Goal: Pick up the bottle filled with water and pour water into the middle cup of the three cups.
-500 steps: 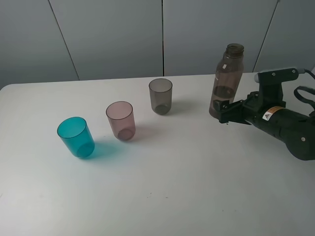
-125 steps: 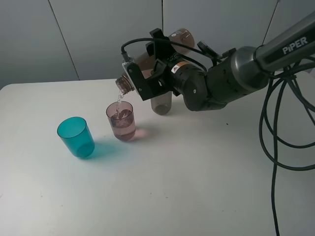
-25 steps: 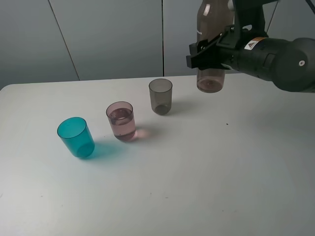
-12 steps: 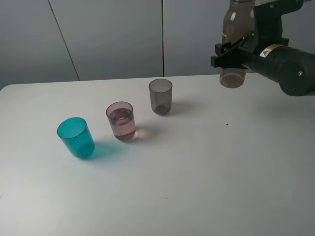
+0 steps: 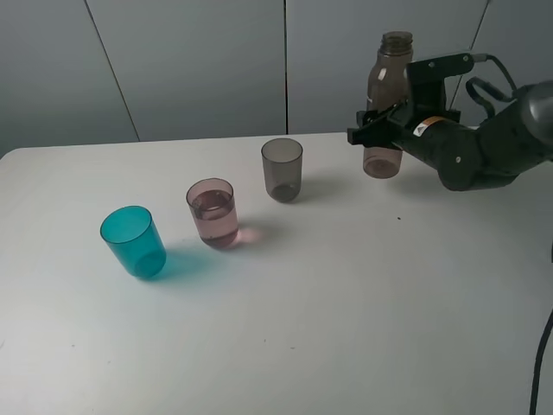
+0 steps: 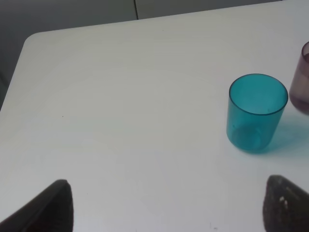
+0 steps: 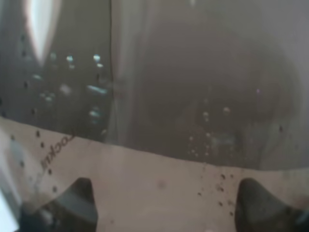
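The brown translucent bottle point(image 5: 385, 95) stands upright at the back right of the table, with my right gripper point(image 5: 378, 131) shut on its lower half. Its base is at or just above the tabletop; I cannot tell which. In the right wrist view the bottle point(image 7: 159, 82) fills the picture between the fingertips point(image 7: 72, 203). The three cups stand in a diagonal row: teal point(image 5: 134, 240), the middle pink cup point(image 5: 213, 212) holding water, and grey point(image 5: 282, 169). My left gripper point(image 6: 171, 212) is open over bare table beside the teal cup point(image 6: 257, 112).
The white table point(image 5: 346, 311) ends at a grey panelled wall behind. A cable point(image 5: 540, 363) hangs at the right edge. The table's left corner point(image 6: 29, 41) and the pink cup's edge point(image 6: 304, 82) show in the left wrist view.
My right gripper has closed on the bottle and lifted it from where it stood to the right of the grey cup. The cups have not moved.
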Available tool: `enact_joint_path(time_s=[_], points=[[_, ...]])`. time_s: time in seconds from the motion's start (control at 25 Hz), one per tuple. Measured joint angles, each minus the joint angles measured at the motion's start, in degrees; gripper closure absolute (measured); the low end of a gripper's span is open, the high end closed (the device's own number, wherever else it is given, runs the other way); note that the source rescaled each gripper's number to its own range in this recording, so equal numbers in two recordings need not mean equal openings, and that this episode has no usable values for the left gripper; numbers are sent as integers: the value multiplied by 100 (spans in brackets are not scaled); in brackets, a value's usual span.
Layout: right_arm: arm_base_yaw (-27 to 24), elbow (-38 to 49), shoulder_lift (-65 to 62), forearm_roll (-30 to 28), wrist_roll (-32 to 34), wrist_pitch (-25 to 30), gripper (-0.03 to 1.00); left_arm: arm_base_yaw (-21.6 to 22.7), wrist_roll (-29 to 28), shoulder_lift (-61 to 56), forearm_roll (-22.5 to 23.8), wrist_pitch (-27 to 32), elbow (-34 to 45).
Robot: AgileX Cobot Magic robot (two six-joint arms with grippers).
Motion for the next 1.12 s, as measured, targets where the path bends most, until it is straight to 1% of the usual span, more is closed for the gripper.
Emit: enact_joint_path(time_s=[0.16,0.32,0.48,0.76,0.92,0.96,1.0,1.12], points=[[0,-289,380,-276,226,-94,95,0,0,0,0,0,0],[0,-396,672,-470,437,-186,95,0,0,0,0,0,0],[0,-418,814,-484,487,-268,95,0,0,0,0,0,0],[0,-431,895,-495,577,-258,95,0,0,0,0,0,0],[0,-431,895,-495,839,-239,95,0,0,0,0,0,0],[0,-431,895,-495,894,-232,92,0,0,0,0,0,0],[0,-431,895,-495,925,-195,85,0,0,0,0,0,0],[0,-415,880,-506,962,-15,60,0,0,0,0,0,0]])
